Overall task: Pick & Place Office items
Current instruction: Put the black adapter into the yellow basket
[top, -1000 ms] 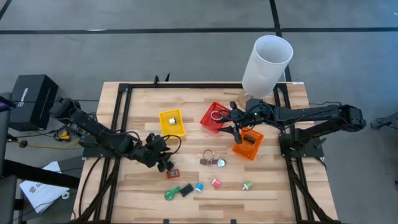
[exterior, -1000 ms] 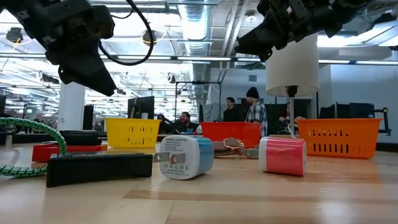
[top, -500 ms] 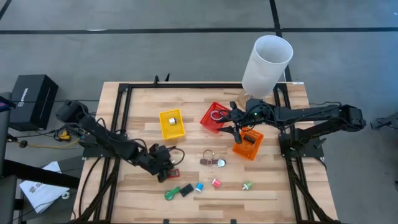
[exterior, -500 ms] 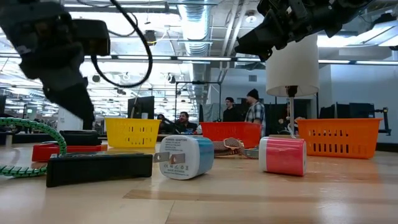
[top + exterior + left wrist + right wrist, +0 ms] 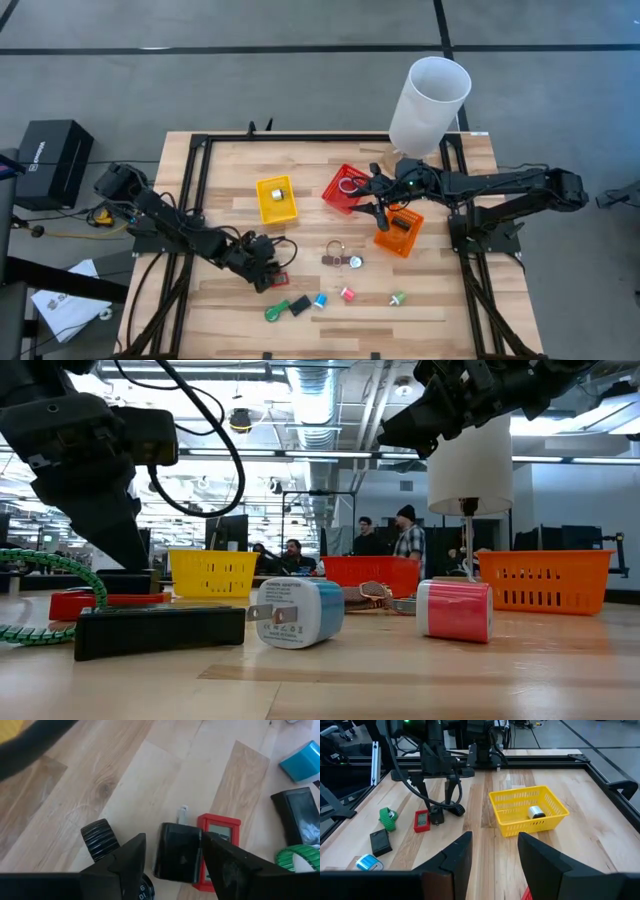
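The office items lie scattered on the wooden table point(image 5: 220, 300). My left gripper point(image 5: 172, 862) is low over the near left part, open. Its fingers stand on either side of a small black plug block point(image 5: 177, 852), which lies flat on the wood against a red framed item point(image 5: 217, 850). The right wrist view shows the same place, with the left gripper point(image 5: 437, 795) above the block point(image 5: 437, 816). My right gripper point(image 5: 492, 855) hangs open with nothing in it, above the gap between the red bin point(image 5: 345, 187) and the orange bin point(image 5: 398, 230).
A black ribbed knob point(image 5: 100, 837) lies beside the left gripper. Nearer the front edge are a green coil point(image 5: 272, 312), a black slab point(image 5: 299, 305), a blue charger point(image 5: 319, 301) and a pink piece point(image 5: 347, 294), with key rings point(image 5: 340, 258) behind them. Farther back stand a yellow bin point(image 5: 277, 196) and a white cylinder point(image 5: 430, 100).
My left gripper has come down toward the table and a little toward its near edge, tipping more steeply. It now stands low over the black plug block and the red framed item. Nothing on the table has moved.
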`<state>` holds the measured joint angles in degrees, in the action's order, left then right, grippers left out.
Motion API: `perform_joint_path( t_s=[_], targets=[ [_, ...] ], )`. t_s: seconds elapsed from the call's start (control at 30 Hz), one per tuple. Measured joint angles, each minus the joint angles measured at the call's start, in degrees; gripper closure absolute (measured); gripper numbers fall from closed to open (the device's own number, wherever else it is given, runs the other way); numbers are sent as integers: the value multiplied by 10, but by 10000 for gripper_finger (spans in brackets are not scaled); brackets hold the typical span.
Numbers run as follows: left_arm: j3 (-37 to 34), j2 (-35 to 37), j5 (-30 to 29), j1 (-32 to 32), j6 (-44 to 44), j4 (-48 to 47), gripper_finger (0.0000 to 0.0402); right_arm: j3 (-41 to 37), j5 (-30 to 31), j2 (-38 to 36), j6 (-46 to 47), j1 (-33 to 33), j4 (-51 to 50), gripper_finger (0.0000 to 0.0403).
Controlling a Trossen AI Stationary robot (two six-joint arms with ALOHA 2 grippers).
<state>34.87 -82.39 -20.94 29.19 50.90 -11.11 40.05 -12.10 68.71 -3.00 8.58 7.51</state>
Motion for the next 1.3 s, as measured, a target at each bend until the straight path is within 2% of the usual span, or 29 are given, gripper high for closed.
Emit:
perform_joint_path(
  t_s=[0.37,0.6,0.8,1.3],
  targets=[
    [0,-1,18,0,-66,2,138,0,0,0,0,0,0,253],
    [1,-49,20,0,-84,20,127,0,0,0,0,0,-3,253],
    [1,-49,20,0,-85,21,152,0,0,0,0,0,-4,252],
    [0,-40,22,0,-85,21,251,0,0,0,0,0,-4,253]
  ],
)
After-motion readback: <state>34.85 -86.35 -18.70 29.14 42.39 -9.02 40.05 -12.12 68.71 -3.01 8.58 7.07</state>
